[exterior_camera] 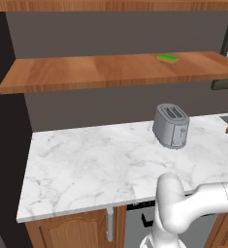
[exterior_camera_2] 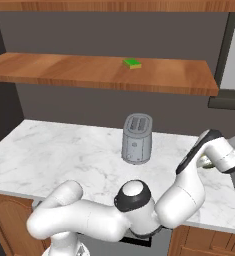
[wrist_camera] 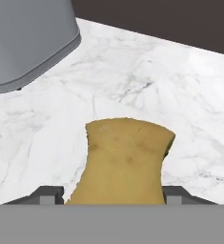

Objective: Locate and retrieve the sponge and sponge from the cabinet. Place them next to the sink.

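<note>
Reddish-brown wood-grain boards make up the long open wall shelving (exterior_camera: 86, 72), and near its right end the flat bright green sponge (exterior_camera: 168, 58) lies on the middle board, untouched. Below it, the white marble surface (exterior_camera: 86, 164) carries a grey two-slot toaster (exterior_camera: 171, 126) toward its right side. Further right, at the edge of the left base view, a bit of the dull olive-yellow, brownish sponge (wrist_camera: 125, 162) shows just above the marble. In the hand view that same pad fills the space between my fingers (wrist_camera: 182, 194); they stand on either side of it, spread only as wide as the pad, and I judge they are closed on it, low over the marble, with the toaster's base beside it. I cannot make out the sink clearly from here.

So I judge the task is near its midpoint: one sponge is off the shelving and waits to be set down and released by the sink; the green one remains to be fetched.
</note>
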